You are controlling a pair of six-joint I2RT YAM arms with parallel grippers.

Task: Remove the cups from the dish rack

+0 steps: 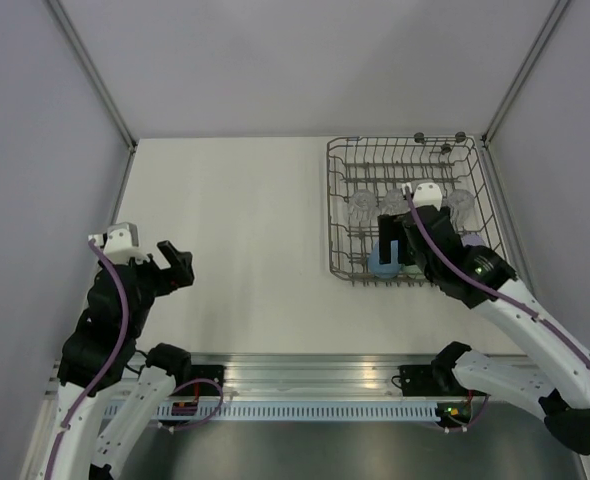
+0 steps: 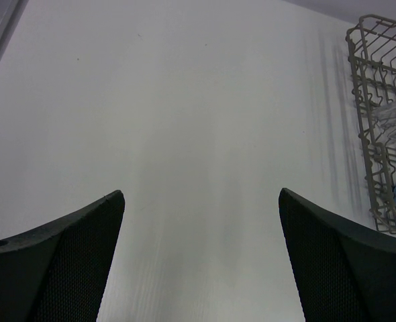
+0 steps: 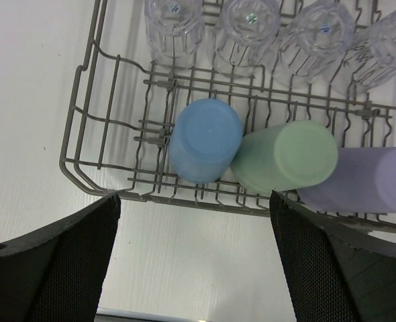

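Plausibly, with the right gripper [image 3: 192, 198] gaping empty over the blue tumbler [image 3: 205, 139] touching the green tumbler [image 3: 288, 157] at mid-frame in the dish rack [image 3: 84, 144], closing could have snagged a wire or toppled that neighbour; the left gripper [image 2: 201, 194] stood open too.

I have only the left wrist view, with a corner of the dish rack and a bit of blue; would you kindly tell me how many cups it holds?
Observer: Seven in the dish rack: three plastic tumblers in the near row, four clear glasses behind them.
Operator: Thank you. Where is the right pincer?
Observer: The right pincer is open above the near row, holding nothing.
Operator: Which tumbler is leftmost?
Observer: The blue tumbler, then the pale green tumbler, then the lilac tumbler.
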